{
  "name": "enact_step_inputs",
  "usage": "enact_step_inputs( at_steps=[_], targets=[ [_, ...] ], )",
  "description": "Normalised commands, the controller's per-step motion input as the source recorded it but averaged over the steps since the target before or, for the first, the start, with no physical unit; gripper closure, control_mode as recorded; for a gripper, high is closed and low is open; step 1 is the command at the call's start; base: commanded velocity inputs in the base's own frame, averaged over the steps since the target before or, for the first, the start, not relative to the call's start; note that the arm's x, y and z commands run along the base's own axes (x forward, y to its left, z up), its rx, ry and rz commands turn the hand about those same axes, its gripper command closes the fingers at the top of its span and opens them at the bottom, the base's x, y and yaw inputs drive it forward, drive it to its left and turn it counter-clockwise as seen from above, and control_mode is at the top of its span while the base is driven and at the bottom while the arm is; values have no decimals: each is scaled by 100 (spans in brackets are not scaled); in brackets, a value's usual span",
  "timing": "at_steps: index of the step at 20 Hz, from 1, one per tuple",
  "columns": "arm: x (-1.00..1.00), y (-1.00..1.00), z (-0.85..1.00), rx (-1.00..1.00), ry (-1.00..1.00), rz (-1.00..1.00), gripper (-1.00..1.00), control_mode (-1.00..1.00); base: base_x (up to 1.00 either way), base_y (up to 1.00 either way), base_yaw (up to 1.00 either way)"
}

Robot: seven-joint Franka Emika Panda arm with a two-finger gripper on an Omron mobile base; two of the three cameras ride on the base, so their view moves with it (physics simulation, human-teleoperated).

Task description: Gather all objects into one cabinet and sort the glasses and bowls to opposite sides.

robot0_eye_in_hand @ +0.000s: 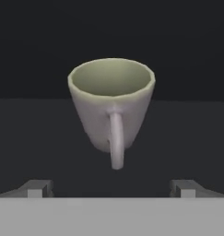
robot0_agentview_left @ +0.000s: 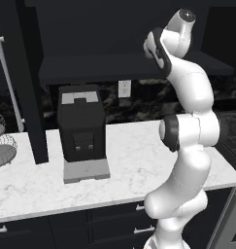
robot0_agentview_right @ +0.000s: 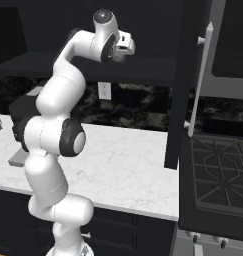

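Observation:
A grey-beige cup (robot0_eye_in_hand: 109,103) stands upright on the dark shelf (robot0_eye_in_hand: 35,138) of the black cabinet, with its handle turned toward the hand camera. My gripper (robot0_eye_in_hand: 112,188) is open. Its two fingertips (robot0_eye_in_hand: 37,187) stand wide apart, short of the cup and touching nothing, and the cup sits centred ahead of the gap. In the base views the arm reaches up to the cabinet shelf (robot0_agentview_left: 90,68), with the white hand (robot0_agentview_right: 124,46) level with the shelf (robot0_agentview_right: 158,70). The red cup and the bowls are out of view.
A black coffee machine (robot0_agentview_left: 82,129) stands on the white marble counter (robot0_agentview_left: 134,160) under the shelf. A wire basket (robot0_agentview_left: 3,146) is at the far left. An open cabinet door with a white handle (robot0_agentview_right: 200,75) hangs beside the stove (robot0_agentview_right: 218,170). Black drawers (robot0_agentview_left: 114,219) lie below.

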Motion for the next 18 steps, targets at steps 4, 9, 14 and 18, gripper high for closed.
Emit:
enact_step_inputs(
  at_steps=[4, 9, 14, 18],
  targets=[
    [47, -18, -6, 6, 0, 0, -100, -100, 0, 0, 0],
    [41, -12, 0, 4, 0, 0, -100, -100, 0, 0, 0],
    [40, -5, 0, 2, 0, 0, -100, -100, 0, 0, 0],
    [21, 0, 0, 0, 0, 0, -100, -100, 0, 0, 0]
  ],
)
